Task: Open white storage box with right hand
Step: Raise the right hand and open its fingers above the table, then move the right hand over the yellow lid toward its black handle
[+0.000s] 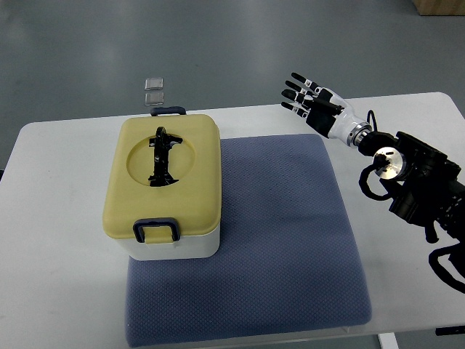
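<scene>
Overhead, the white storage box (pixel 168 189) stands on the left part of a blue-grey mat (pixel 276 240) that covers the middle of the white surface (pixel 51 240); its yellow lid (pixel 161 182) is shut, so any contents are hidden. The box's long axis runs from the near edge toward the far edge of the surface, with one dark latch (pixel 155 231) on the near short side and another (pixel 168 112) on the far short side; a black folding handle (pixel 163 156) lies flat in the lid's round recess. The right hand (pixel 314 102) hovers beyond the mat's far right corner, well apart from the box, its fingers (pixel 296 93) spread open, holding nothing and pointing left toward the box's far end. The box therefore lies to the left of and nearer than the fingers. No left arm is visible. Two small clear squares (pixel 153 90) rest on the floor beyond the surface
</scene>
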`<state>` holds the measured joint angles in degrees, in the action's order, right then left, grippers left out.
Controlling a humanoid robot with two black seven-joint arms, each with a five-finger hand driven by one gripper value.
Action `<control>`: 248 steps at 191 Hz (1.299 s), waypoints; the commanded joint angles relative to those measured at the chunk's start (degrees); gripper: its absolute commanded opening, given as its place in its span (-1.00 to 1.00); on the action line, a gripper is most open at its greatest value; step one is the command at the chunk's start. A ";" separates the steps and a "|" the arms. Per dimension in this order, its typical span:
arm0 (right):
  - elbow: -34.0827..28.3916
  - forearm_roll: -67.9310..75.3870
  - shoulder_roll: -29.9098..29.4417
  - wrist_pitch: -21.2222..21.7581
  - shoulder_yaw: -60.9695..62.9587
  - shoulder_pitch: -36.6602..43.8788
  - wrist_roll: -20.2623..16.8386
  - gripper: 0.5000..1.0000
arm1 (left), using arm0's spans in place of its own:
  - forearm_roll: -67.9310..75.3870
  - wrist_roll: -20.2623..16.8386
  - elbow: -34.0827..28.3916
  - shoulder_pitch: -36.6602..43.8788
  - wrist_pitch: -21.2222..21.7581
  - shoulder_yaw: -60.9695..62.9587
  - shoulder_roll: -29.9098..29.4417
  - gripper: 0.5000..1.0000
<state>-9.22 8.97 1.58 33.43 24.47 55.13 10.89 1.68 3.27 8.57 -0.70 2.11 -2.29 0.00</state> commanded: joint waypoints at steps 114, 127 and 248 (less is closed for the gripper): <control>0.08 -0.01 1.76 -0.47 0.93 2.26 0.27 0.73 | 0.08 -0.10 0.04 0.09 -0.18 -0.18 0.00 1.00; 0.08 -0.27 1.58 -0.56 0.67 2.61 0.45 0.73 | 0.08 -0.10 0.04 0.00 -0.18 -0.18 0.00 1.00; -23.55 -38.67 14.68 -10.22 -6.54 13.25 9.59 0.73 | 0.08 -0.10 0.04 0.00 -0.18 -0.18 0.00 1.00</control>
<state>-25.40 -19.50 13.24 25.87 17.99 66.39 18.43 1.75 3.15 8.61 -0.67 1.98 -2.46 0.00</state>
